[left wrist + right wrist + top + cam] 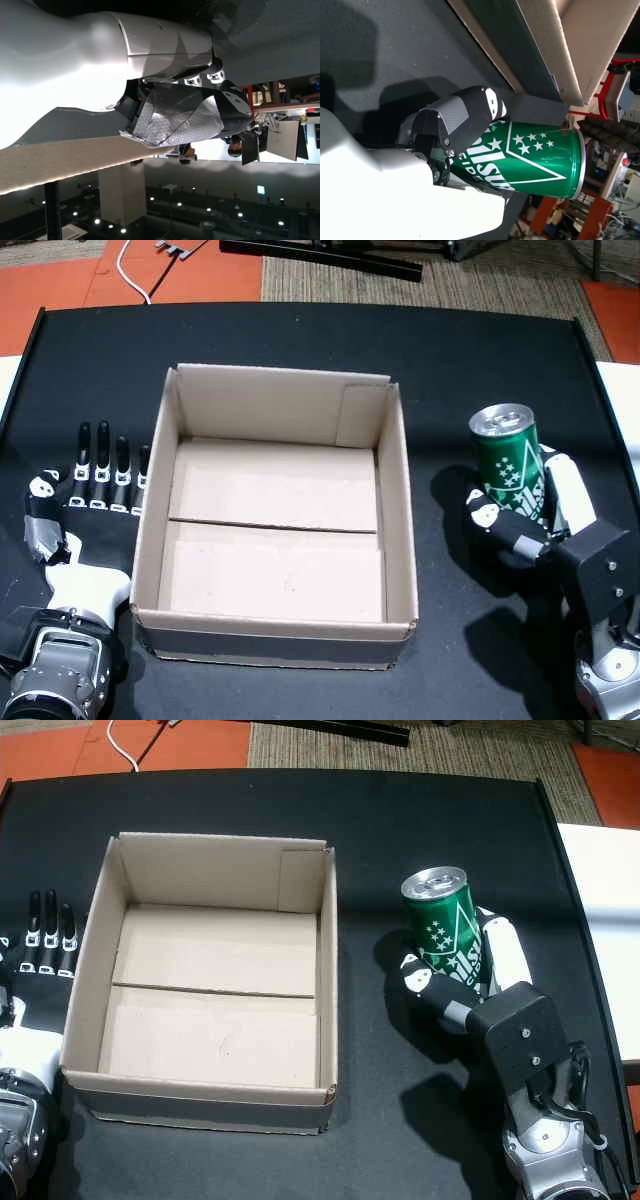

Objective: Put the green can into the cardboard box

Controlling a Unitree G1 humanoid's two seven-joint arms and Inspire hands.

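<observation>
The green can [508, 458] [445, 921] [535, 157] with white stars stands upright to the right of the cardboard box [402, 500] [327, 970]. My right hand [545, 515] [478, 982] [455, 125] is shut on the can, thumb across its front and fingers behind it. In both head views the box is open-topped and holds nothing. My left hand [85, 502] [35, 970] is held open just above the black table, just left of the box, fingers pointing away from me. The left wrist view shows the taped hand and the room beyond.
The black table [300, 335] [400, 810] has raised edges. Beyond it lie orange floor mats, a woven rug and a white cable [130, 275]. A white surface [600, 920] borders the table's right side.
</observation>
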